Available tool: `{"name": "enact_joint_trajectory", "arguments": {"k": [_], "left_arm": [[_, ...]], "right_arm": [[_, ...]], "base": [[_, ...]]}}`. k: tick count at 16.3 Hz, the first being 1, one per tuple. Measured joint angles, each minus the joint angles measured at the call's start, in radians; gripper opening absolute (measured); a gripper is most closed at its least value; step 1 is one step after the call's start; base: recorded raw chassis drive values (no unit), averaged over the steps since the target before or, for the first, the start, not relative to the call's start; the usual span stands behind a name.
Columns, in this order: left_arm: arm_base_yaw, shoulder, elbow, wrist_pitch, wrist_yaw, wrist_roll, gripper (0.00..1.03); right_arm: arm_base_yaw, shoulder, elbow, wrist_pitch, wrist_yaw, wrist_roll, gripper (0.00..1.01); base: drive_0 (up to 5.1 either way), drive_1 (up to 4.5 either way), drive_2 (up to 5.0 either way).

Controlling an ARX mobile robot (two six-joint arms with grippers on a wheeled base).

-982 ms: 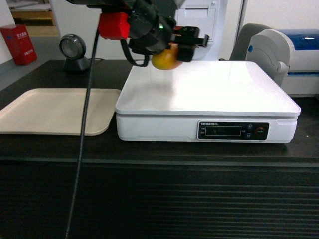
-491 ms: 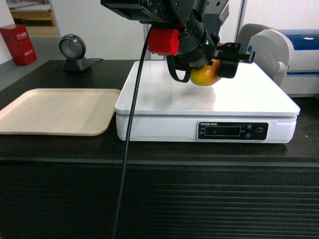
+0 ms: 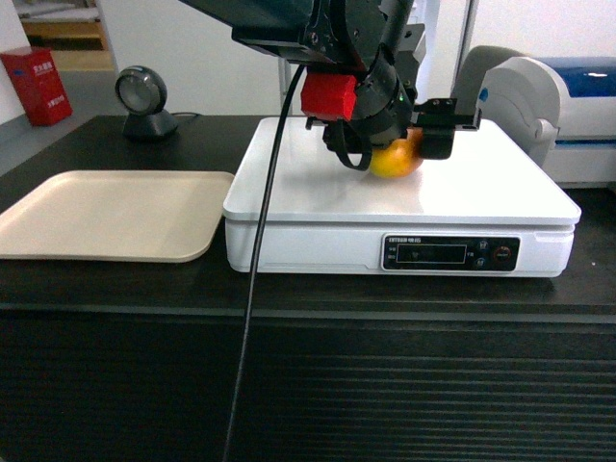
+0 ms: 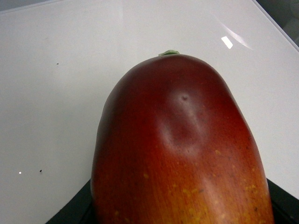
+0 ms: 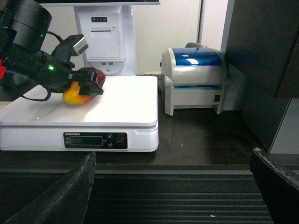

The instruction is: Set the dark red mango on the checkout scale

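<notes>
Left claw (image 3: 416, 144) opening around dark red mango (image 3: 396, 160), fruit low over or touching scale (image 3: 318, 192) top, contact unclear. Right claw (image 5: 173, 186) fingers spread wide, holding nothing. Scale label too blurred to read. Beige tray (image 3: 106, 212) left on worktop (image 3: 115, 279); label printer (image 5: 194, 79) right; round scanner (image 3: 141, 96) behind.

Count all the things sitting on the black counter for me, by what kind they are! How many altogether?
Mango: 1, the dark red mango, in the opening left gripper on the scale
Scale: 1, the white scale
Tray: 1, the beige tray
Barcode scanner: 1, the round scanner
Printer: 1, the blue-topped label printer
Total: 5
</notes>
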Motion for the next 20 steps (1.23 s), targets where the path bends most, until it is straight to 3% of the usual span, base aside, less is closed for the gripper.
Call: {"name": "enact_joint_trajectory", "arguments": {"k": [3, 4, 9, 13, 14, 16, 18, 20], "left_arm": [[0.000, 0.005, 0.031, 0.000, 0.004, 0.001, 0.97], [0.000, 0.005, 0.040, 0.000, 0.004, 0.003, 0.99], [0.001, 0.008, 0.059, 0.015, 0.007, 0.009, 0.98], [0.019, -0.037, -0.026, 0.123, 0.005, 0.009, 0.98], [0.051, -0.116, -0.131, 0.204, 0.013, 0.009, 0.98], [0.197, -0.507, -0.642, 0.516, 0.055, 0.090, 0.98], [0.277, -0.644, -0.880, 0.602, 0.080, 0.097, 0.98], [0.299, -0.679, -0.932, 0.621, 0.078, 0.105, 0.98]], "right_arm": [[0.000, 0.000, 0.000, 0.000, 0.000, 0.000, 0.98], [0.000, 0.000, 0.000, 0.000, 0.000, 0.000, 0.98], [0.000, 0.000, 0.000, 0.000, 0.000, 0.000, 0.98], [0.000, 0.000, 0.000, 0.000, 0.000, 0.000, 0.98], [0.000, 0.000, 0.000, 0.000, 0.000, 0.000, 0.98], [0.000, 0.000, 0.000, 0.000, 0.000, 0.000, 0.98], [0.000, 0.000, 0.000, 0.000, 0.000, 0.000, 0.98], [0.000, 0.000, 0.000, 0.000, 0.000, 0.000, 0.98]], "base": [[0.0, 0.00, 0.0], [0.0, 0.00, 0.0], [0.0, 0.00, 0.0], [0.0, 0.00, 0.0], [0.0, 0.00, 0.0], [0.0, 0.00, 0.0], [0.0, 0.00, 0.0], [0.0, 0.00, 0.0]]}}
